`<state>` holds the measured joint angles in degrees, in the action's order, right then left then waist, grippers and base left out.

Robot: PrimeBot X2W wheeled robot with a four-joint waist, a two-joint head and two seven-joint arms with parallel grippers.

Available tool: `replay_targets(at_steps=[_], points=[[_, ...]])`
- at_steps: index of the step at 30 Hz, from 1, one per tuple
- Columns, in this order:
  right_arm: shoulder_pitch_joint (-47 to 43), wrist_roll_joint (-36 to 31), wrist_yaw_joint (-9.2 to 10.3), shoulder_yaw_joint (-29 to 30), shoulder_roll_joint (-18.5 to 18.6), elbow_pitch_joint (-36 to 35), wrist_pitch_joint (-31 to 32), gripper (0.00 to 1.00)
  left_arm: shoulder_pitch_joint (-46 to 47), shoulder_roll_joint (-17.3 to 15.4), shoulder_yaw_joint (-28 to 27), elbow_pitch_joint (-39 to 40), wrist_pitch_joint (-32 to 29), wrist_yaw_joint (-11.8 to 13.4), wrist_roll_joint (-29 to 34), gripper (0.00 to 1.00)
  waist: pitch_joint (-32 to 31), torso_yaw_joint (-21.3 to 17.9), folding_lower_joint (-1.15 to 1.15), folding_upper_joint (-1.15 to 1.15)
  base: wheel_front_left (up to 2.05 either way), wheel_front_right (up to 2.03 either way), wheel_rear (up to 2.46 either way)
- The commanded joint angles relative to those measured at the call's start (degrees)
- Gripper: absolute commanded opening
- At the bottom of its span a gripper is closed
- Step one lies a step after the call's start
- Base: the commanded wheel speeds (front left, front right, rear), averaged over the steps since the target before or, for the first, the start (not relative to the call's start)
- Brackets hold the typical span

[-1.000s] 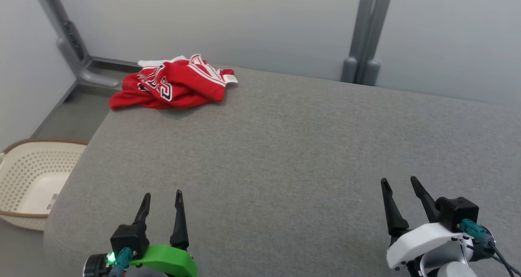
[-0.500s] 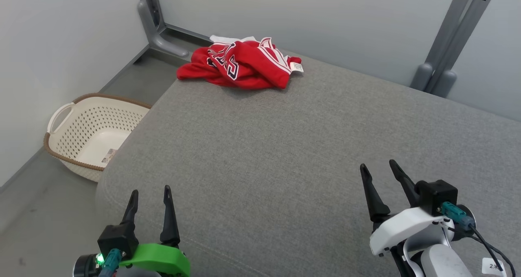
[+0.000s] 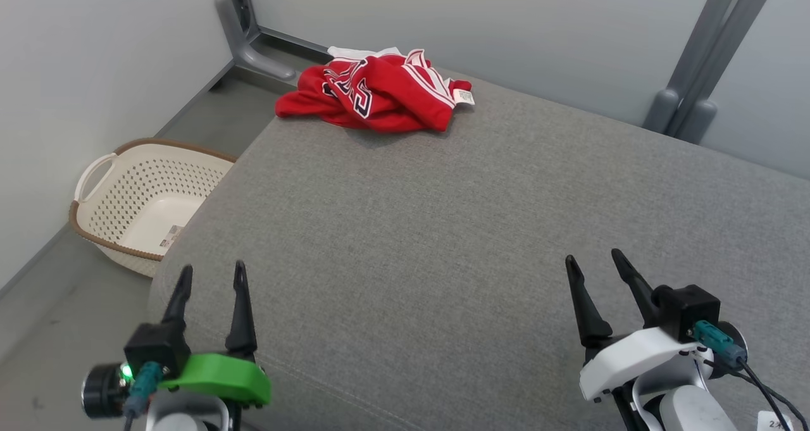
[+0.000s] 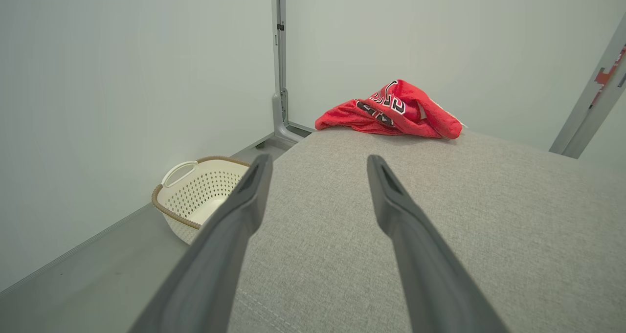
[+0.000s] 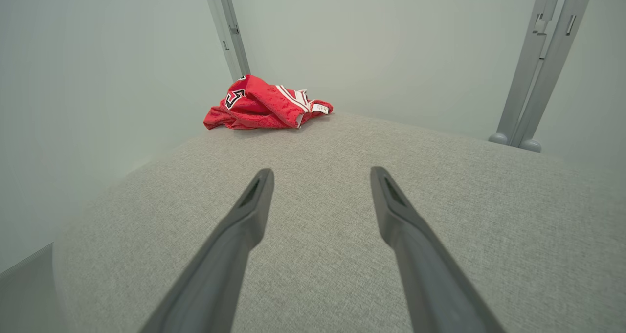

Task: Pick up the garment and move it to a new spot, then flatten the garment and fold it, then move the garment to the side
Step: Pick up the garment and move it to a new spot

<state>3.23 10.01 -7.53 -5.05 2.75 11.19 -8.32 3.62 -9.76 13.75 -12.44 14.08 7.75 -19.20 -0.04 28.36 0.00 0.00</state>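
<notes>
At the lower left of the head view, the left gripper (image 3: 212, 266), which has a green plastic bracket behind its two dark fingers, hovers over the near left corner of a wide grey fabric cushion (image 3: 411, 228). Its jaws stand apart and nothing is between them. The left wrist view shows the same wide gap, with only grey cloth behind it.

At the lower right of the head view, the right gripper (image 3: 594, 256), which has a white shell, is also above the cushion. Its jaws are spread and empty as well, and the right wrist view shows this too.

At the middle left of the head view, beside the cushion's left edge, a cream perforated plastic basket with a brown rim (image 3: 126, 190) stands on the grey floor.

Farther away, at the upper middle of the head view, the crumpled red garment with white stripes and dark letters (image 3: 380, 95) lies on the far left corner of the cushion, well apart from both grippers. A small white tag (image 3: 464, 97) sticks out at its right end. Behind the garment, a grey metal post (image 3: 237, 19) rises along the pale wall at the upper left, and a second one stands at the upper right.
</notes>
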Motion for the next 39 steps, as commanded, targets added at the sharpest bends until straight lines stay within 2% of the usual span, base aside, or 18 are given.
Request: replay_targets(at_steps=[1, 4, 11, 15, 18, 19, 21, 26, 33, 39], points=[[-0.3, -0.8, 0.09, 0.0, 0.3, -1.2, 0.5, 1.00, 2.5, -1.0, -0.4, 1.4, -0.3, -0.5, 0.0, 1.00, 3.0, -3.0, 0.00, 0.00, 0.00, 0.00, 0.00], [0.8, -2.2, 0.09, 0.2, 0.3, -3.4, 1.8, 1.00, 6.9, -2.8, -1.8, 4.5, -1.5, -1.2, -0.5, 1.00, 6.1, -6.0, 0.00, 0.00, 0.00, 0.00, 0.00], [4.3, -5.4, 0.08, 0.2, 0.3, -8.4, 4.8, 1.00, 22.2, -10.2, -5.7, 9.3, -8.5, -4.2, -1.4, 1.00, 13.8, -13.2, 0.00, 0.00, 0.00, 0.00, 0.00], [7.7, -7.5, 0.08, -0.7, 0.3, -13.0, 6.7, 1.00, 34.7, -15.0, -8.5, 3.8, -15.1, -6.6, -4.0, 1.00, 20.1, -18.7, 0.00, 0.00, 0.00, 0.00, 0.00], [9.0, -7.8, 0.08, -1.1, 0.3, -15.6, 7.5, 1.00, 40.7, -17.8, -8.1, -1.3, -18.2, -8.4, -3.3, 1.00, 23.3, -21.7, 0.00, 0.00, 0.00, 0.00, 0.00], [9.3, -7.9, 0.08, -1.0, 0.2, -16.5, 7.8, 1.00, 42.8, -17.7, -7.9, -3.3, -18.9, -9.7, -4.7, 1.00, 24.4, -22.6, 0.00, 0.00, 0.00, 0.00, 0.00], [9.8, -8.3, 0.08, -1.3, 0.2, -18.3, 8.5, 1.00, 45.5, -17.0, -9.2, -7.5, -20.8, -10.3, -7.5, 1.00, 26.9, -24.3, 0.00, 0.00, 0.00, 0.00, 0.00], [10.4, -8.5, 0.08, -1.4, 0.2, -21.3, 9.5, 1.00, 49.7, -18.6, -9.1, -16.8, -23.3, -11.8, -8.8, 1.00, 31.7, -27.1, 0.00, 0.00, 0.00, 0.00, 0.00], [11.2, -9.0, 0.08, -0.8, 0.2, -23.3, 9.5, 1.00, 52.6, -19.6, -9.5, -26.3, -22.3, -11.7, -9.2, 1.00, 36.5, -28.8, 0.00, 0.00, 0.00, 0.00, 0.00], [11.9, -8.8, 0.08, -0.7, 0.2, -23.4, 9.2, 1.00, 53.5, -19.1, -10.9, -32.2, -22.2, -10.3, -10.9, 1.00, 38.1, -29.1, 0.00, 0.00, 0.00, 0.00, 0.00]])
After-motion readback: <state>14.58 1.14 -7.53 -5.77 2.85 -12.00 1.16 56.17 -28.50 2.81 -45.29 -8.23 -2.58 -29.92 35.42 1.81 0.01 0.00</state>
